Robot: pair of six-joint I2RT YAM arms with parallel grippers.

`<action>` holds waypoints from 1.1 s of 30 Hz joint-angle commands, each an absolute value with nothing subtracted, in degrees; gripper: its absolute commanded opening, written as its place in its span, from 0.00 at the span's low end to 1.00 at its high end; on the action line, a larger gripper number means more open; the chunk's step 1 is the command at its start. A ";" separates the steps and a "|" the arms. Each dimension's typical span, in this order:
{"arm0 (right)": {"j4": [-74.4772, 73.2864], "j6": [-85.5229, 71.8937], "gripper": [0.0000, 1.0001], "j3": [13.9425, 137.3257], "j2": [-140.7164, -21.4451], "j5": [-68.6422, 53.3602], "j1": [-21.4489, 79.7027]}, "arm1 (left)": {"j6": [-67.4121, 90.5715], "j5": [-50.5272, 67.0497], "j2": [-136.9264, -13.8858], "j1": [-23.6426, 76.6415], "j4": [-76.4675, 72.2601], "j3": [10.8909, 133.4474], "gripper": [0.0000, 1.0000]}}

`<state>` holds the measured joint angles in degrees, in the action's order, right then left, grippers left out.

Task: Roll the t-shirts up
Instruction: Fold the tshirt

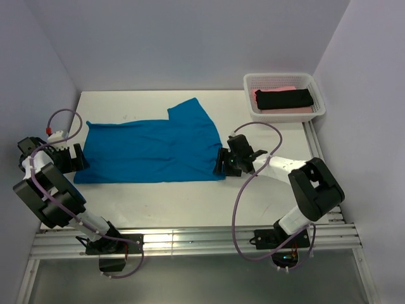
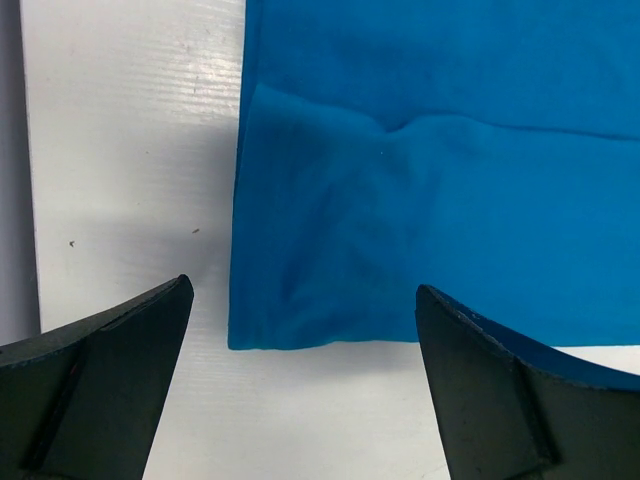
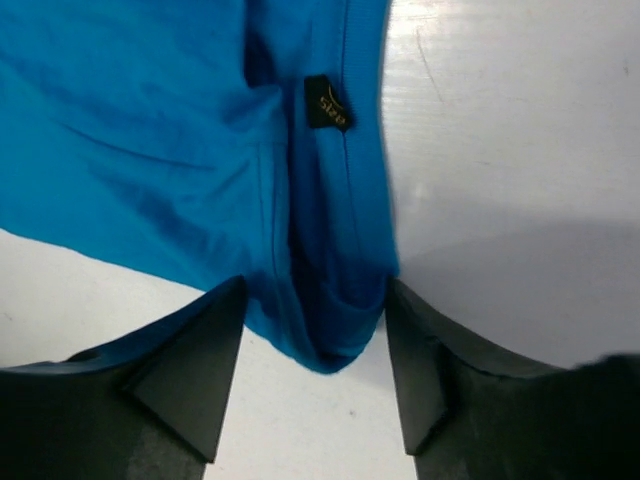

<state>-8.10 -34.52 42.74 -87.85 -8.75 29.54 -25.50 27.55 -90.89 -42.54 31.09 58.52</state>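
white mesh basket, black t-shirt atop pink t-shirt inside

premises: robotics lab test cell. plain white walls enclose a white surface on three sides; a left arm and a right arm stand on metal rails at its near edge, purple cables looped.

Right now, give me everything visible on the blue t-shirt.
The blue t-shirt is bright, soft-looking cloth, lying flat and folded lengthwise on the white table, with one sleeve poking toward the far side. Its hem corner lies just ahead of the open left gripper. The right gripper straddles its bunched other end, near a small black label; whether it pinches is unclear.
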 commanded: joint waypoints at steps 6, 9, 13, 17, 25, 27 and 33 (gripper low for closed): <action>-6.24 -37.18 0.45 41.14 -88.51 -9.06 29.88 | -27.68 26.46 -90.17 -44.47 30.94 57.13 1.00; -7.64 -37.27 0.37 40.00 -87.19 -7.74 29.97 | -27.69 25.67 -90.79 -44.82 30.85 56.60 0.99; -10.28 -36.48 0.28 38.94 -86.05 -7.39 29.97 | -27.60 24.88 -91.58 -45.44 30.94 55.72 0.99; -11.51 -35.60 0.12 38.67 -85.34 -6.15 29.97 | -26.72 25.13 -92.46 -46.58 30.85 54.84 0.96; -10.81 -35.33 0.00 39.64 -87.10 -7.82 29.97 | -25.05 26.28 -97.99 -46.67 30.41 55.90 0.65; -11.07 -35.16 0.00 39.64 -87.10 -7.82 30.06 | -24.70 26.19 -99.22 -46.76 29.80 56.25 0.58; -12.21 -35.07 0.00 38.94 -85.87 -7.65 29.97 | -24.78 26.19 -101.07 -46.76 29.96 56.95 0.18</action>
